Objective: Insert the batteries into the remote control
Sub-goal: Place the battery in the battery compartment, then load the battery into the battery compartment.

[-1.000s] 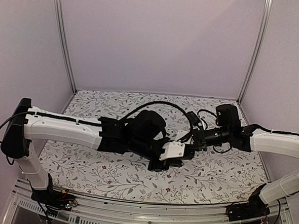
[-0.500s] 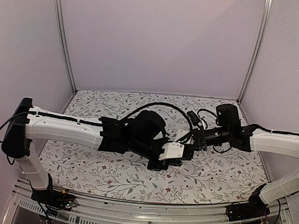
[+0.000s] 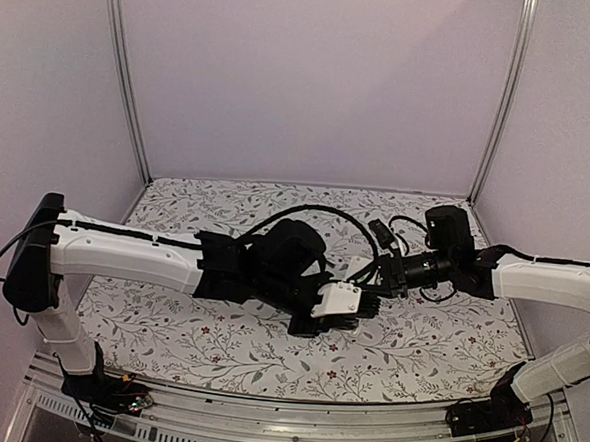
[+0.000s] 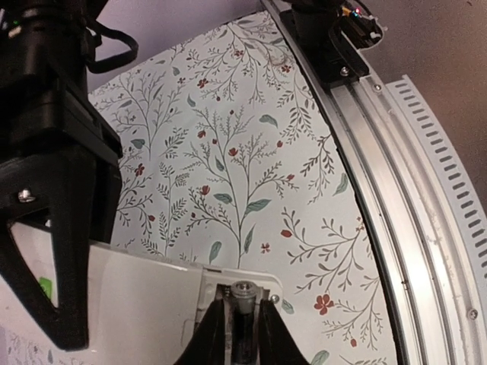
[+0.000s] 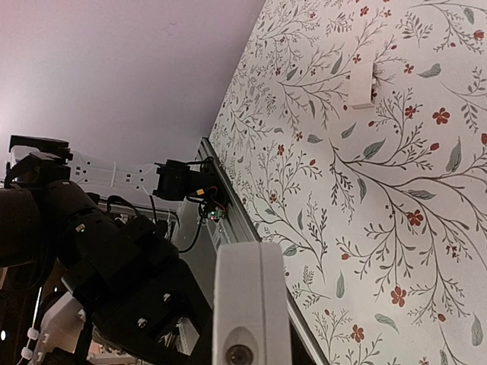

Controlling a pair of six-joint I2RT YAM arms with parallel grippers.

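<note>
The right jaws clench the light, rigid remote control [image 4: 137, 296]; the left jaws flank the probably slippery battery [image 4: 243, 331] mid-body at 6 o'clock, grip unclear.

No legible text, labels or numbers anywhere

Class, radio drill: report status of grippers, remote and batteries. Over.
Right gripper shut on remote control. Left fingers flank a battery at its bay, grip unclear. White cover plate lies well apart.

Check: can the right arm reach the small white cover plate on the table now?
Probably not: the right arm holds the slim white remote control in shut jaws; the cover plate lies unobstructed.
</note>
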